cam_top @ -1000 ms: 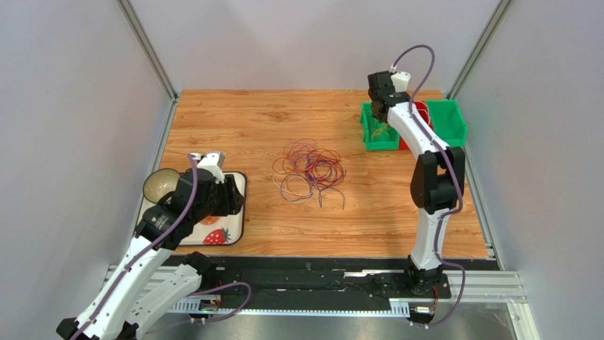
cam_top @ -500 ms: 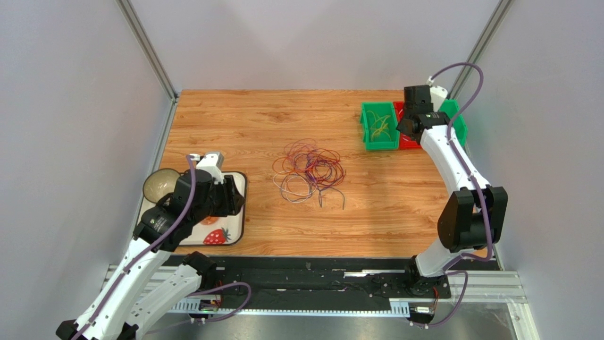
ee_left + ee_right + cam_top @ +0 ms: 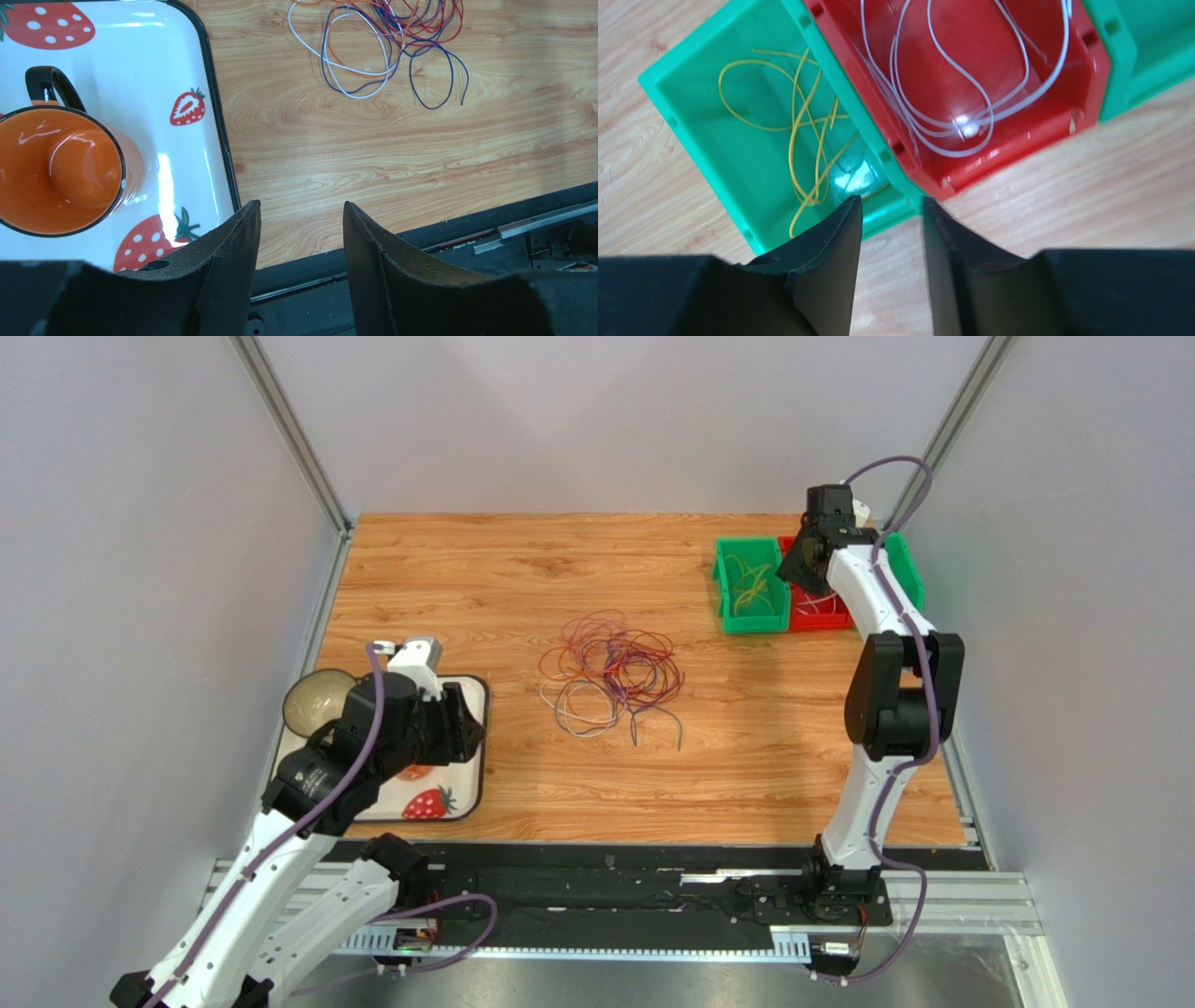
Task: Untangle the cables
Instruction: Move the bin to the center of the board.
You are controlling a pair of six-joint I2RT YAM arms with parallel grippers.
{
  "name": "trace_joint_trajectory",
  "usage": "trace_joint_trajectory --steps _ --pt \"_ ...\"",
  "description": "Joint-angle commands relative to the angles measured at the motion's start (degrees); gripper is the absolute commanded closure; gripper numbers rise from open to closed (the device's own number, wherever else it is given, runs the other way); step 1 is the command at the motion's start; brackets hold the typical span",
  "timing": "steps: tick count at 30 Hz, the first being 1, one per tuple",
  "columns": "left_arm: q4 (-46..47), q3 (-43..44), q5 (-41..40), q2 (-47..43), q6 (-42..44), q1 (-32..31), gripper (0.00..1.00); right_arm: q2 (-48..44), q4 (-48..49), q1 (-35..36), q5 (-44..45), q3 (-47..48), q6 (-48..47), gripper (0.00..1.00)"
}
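The cables lie as a loose tangle of red, purple and white loops in the middle of the table; the left wrist view shows their near loops. Yellow cables rest in a green bin, and white cables lie in the red bin beside it. My right gripper hovers open and empty above the near edge of these two bins. My left gripper is open with nothing in it, over the right edge of a strawberry tray.
The strawberry tray holds an orange mug, and a tan bowl sits at its back left. A second green bin stands right of the red one. Grey walls and metal posts close in the table.
The right arm folded its elbow back toward the table and drew the gripper a little left over the bins; its jaws narrowed slightly. The left arm and the tangle stayed still.
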Motion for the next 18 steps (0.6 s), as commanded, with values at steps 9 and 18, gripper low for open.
trace_joint_trajectory --steps 9,18 --pt "1.83 -0.21 0.5 -0.08 0.82 -0.17 0.44 12.85 0.09 -3.5 -11.93 15.94 -12.41 0.49" --pt "1.74 -0.21 0.23 0.36 0.73 -0.17 0.44 15.77 -0.26 -3.5 -14.76 16.48 -16.98 0.53"
